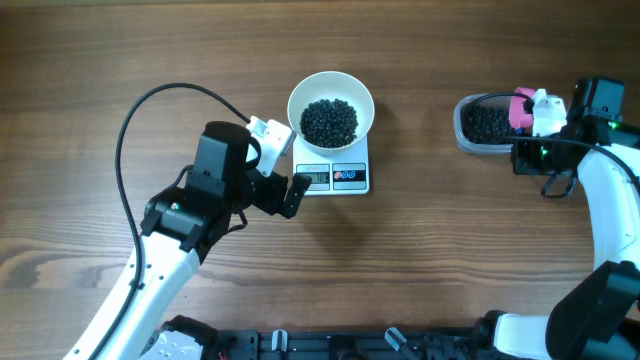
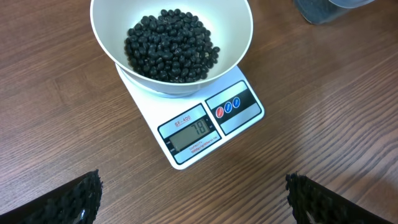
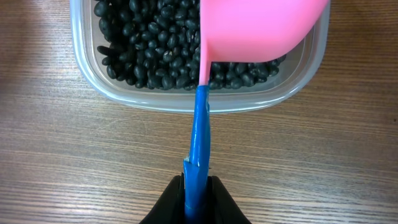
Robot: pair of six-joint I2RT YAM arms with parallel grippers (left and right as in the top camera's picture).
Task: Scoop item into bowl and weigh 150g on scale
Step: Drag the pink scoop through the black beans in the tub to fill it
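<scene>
A brown wood-grain tabletop (image 1: 420, 270) fills the scene. The left arm (image 1: 165, 255) reaches in from the near left corner, and the right arm (image 1: 610, 200) comes up along the right edge. The left tool (image 1: 293, 165) sits just left of the scale with its jaws spread wide and nothing between them. In the left wrist view its dark fingertips (image 2: 78, 199) show at the two near corners, well apart. The right tool (image 3: 198, 196) is clamped tight on the blue handle (image 3: 200, 137) of a scoop. That handle runs up to a pink scoop cup (image 3: 261, 28), which is held over the right part of a clear plastic tub (image 3: 186, 102) at the far right of the tabletop. The white bowl (image 1: 364, 95) stands on the far part of the white scale (image 1: 330, 186), near the middle of the tabletop and well apart from the tub. The scale's display and buttons face the near side. A heap of glossy black beans (image 1: 329, 121) lies in the bottom of the bowl, with white wall bare above it. More of the same beans (image 3: 149, 43) cover the floor of the tub. The grey display (image 2: 194, 132) reads 78, and beside it on the right are the small round buttons (image 2: 227, 107) in red and blue.
</scene>
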